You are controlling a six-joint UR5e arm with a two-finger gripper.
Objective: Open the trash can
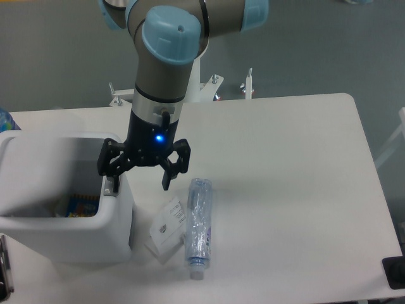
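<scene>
White desk (285, 158): trash can (117, 237) at left, lid up, interior exposed. Gripper (140, 180) fingers apart, one finger pressing its button, evidently releasing the lid.

The arm comes down from the top of the view, its grey wrist link capped by a light-blue joint cover and pointing almost straight down; a small blue light glows on the black body below the wrist. The end effector (140, 180) hangs at the bottom with its two black fingers spread wide apart, nothing between them; the left finger (109, 172) as seen by the camera reaches lower than the other finger (171, 172), which ends in free air.
</scene>
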